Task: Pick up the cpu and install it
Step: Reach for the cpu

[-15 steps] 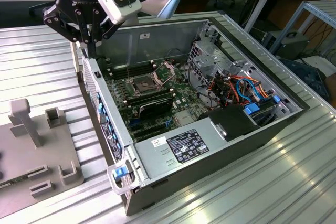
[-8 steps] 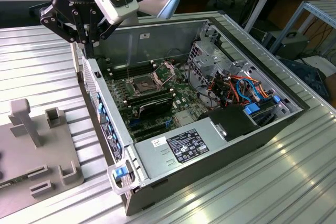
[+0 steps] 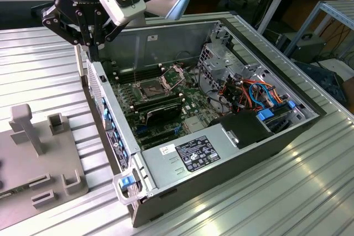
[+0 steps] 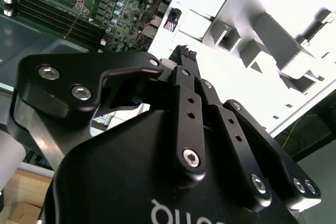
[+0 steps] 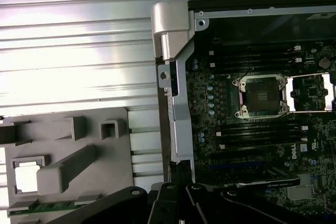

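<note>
**Cpu in its holder, pincer shut and empty**

The cpu (image 5: 26,177) shows in the first wrist view as a pale, shiny square lying flat in a framed pocket of the grey holder (image 5: 79,129). The holder rests on the ribbed metal surface (image 3: 276,203), just beside the open computer case (image 3: 166,37), on the exterior view's left of it. Inside the case, the motherboard's socket (image 5: 261,94) has its frame swung back and its dark bed bare, with memory slots running along either side.

The pincer (image 3: 90,45) hangs above the case wall nearest the holder, well apart from the cpu and short of the socket (image 3: 150,88). In the second wrist view its fingertips (image 4: 184,52) meet at a point, drawn together with nothing between them.
</note>
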You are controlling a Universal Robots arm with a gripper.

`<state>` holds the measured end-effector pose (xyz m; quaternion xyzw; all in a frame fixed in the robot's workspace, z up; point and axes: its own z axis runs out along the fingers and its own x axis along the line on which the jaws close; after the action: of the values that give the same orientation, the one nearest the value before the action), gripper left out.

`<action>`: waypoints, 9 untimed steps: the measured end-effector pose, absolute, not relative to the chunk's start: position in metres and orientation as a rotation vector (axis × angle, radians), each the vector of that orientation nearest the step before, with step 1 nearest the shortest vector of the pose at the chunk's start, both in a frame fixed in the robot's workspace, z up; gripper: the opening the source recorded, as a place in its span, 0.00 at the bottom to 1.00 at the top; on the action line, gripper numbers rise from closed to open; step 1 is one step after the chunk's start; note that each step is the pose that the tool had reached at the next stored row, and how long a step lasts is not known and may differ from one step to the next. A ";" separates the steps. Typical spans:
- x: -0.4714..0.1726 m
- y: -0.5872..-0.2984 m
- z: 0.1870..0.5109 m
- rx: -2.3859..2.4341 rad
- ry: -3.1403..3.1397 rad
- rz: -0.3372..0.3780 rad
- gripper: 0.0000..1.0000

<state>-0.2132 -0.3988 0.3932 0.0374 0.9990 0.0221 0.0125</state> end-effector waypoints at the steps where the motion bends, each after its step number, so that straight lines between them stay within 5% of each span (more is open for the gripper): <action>1: -0.213 -0.399 0.393 0.117 3.114 0.069 0.11; 9: -0.219 -0.399 0.393 0.117 3.114 0.069 0.11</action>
<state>-0.2194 -0.3988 0.3930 0.0374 0.9990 0.0221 0.0125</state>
